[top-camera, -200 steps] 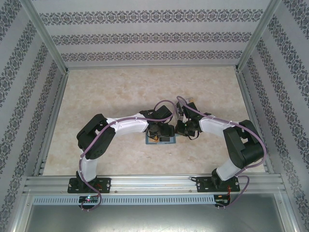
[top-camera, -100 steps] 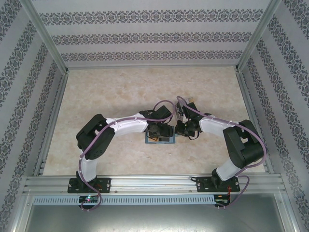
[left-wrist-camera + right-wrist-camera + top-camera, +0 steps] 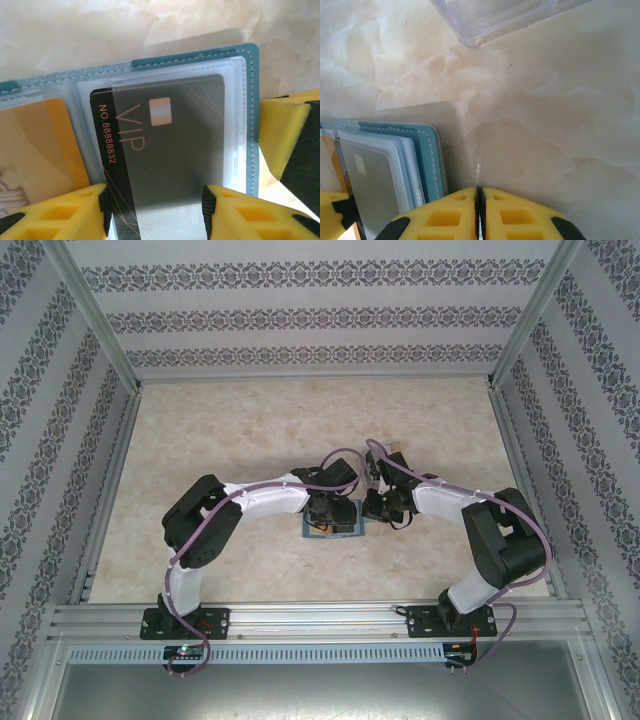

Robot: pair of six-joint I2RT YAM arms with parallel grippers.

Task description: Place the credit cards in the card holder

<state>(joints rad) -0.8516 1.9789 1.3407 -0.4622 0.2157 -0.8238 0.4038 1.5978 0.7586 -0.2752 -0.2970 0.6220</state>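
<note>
The teal card holder (image 3: 247, 100) lies open on the marble table, its clear pockets facing up. A dark grey VIP credit card (image 3: 170, 150) sits slightly skewed, mostly under a clear pocket. A tan card (image 3: 35, 150) fills the pocket to its left. My left gripper (image 3: 155, 210) hovers over the dark card's near end, jaws partly open, pads apart above the card. My right gripper (image 3: 479, 192) is shut on nothing, its tip on the table just right of the card holder (image 3: 427, 155). From above, the left gripper is over the card holder (image 3: 318, 532), the right one just right of it.
A clear plastic box (image 3: 495, 15) stands just beyond the right gripper. The right gripper's yellow finger (image 3: 285, 135) lies close to the holder's right edge. Metal rails and patterned walls bound the table (image 3: 250, 430).
The left arm has barely moved and its jaws have narrowed over the dark card. The right arm has not moved.
</note>
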